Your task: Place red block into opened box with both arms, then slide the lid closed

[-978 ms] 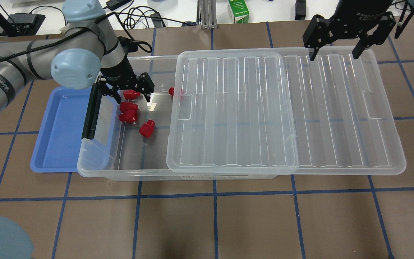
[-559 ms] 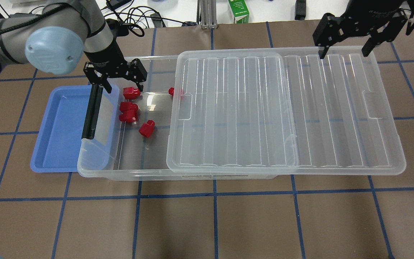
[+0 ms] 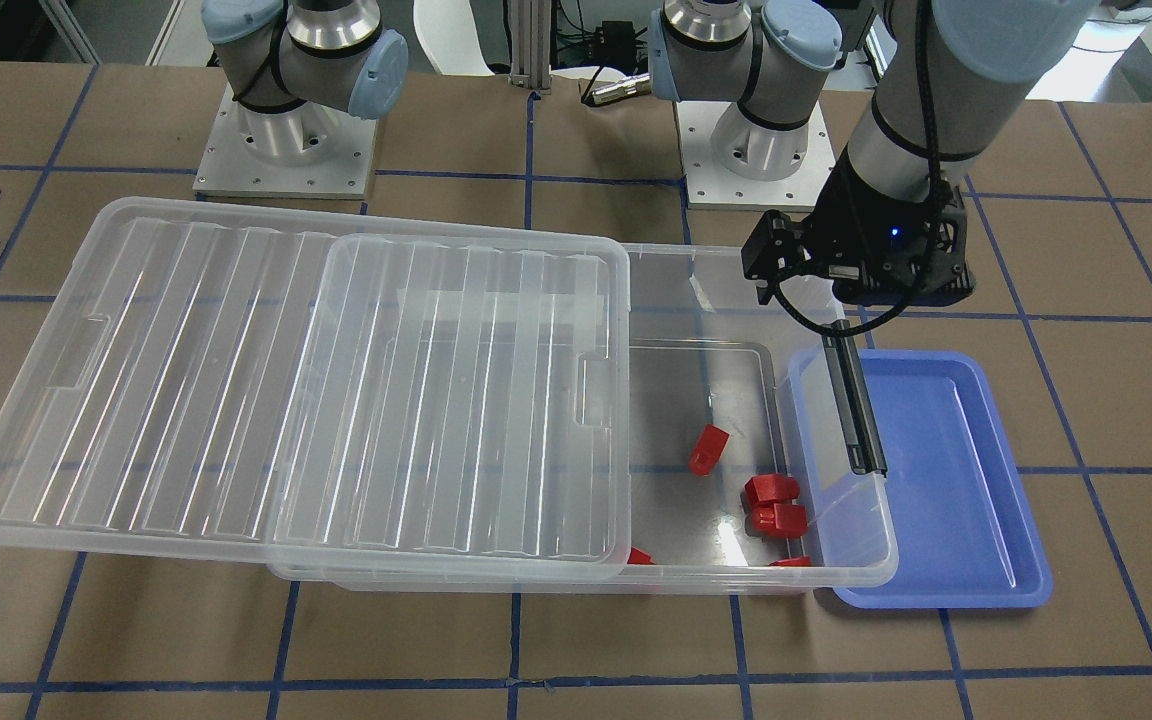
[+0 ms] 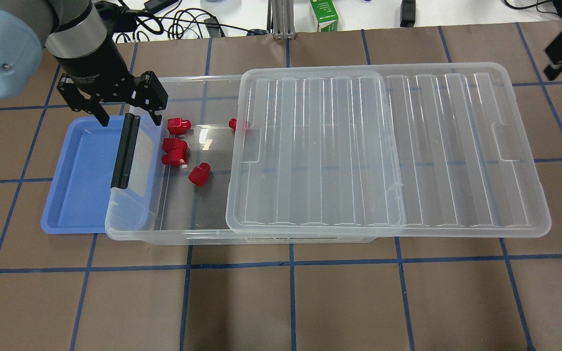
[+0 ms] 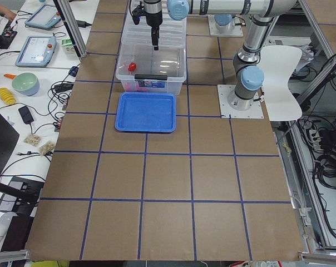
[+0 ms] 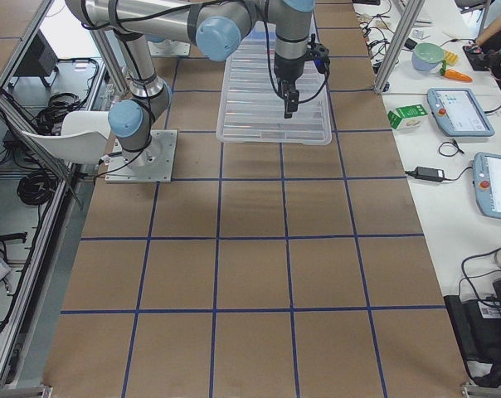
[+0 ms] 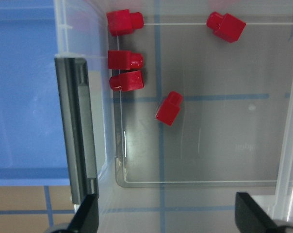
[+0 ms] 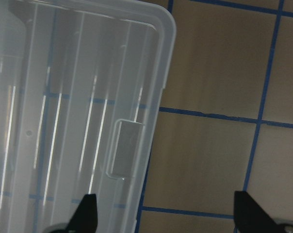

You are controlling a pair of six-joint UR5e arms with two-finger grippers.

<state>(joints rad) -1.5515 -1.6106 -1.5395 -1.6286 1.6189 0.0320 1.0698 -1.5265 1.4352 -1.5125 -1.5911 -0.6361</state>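
Note:
Several red blocks lie in the open left end of the clear box (image 4: 173, 235). The red block (image 4: 178, 126) (image 7: 124, 22) nearest the far wall lies free on the box floor. My left gripper (image 4: 129, 116) (image 7: 168, 213) hangs open and empty above the box's far left corner, over the black handle (image 4: 125, 151). The ribbed lid (image 4: 388, 146) covers the box's right part and juts out past its right end. My right gripper (image 8: 167, 209) is open and empty beyond the lid's far right corner, at the overhead view's edge.
A blue tray (image 4: 78, 175) sits against the box's left end, partly under its rim. A green carton (image 4: 324, 14) and cables lie past the far table edge. The two arm bases (image 3: 286, 150) stand on the robot's side.
My left gripper has lifted out of the box and moved left and back, leaving the block near the far wall. My right gripper has pulled off the lid's far corner toward the right.

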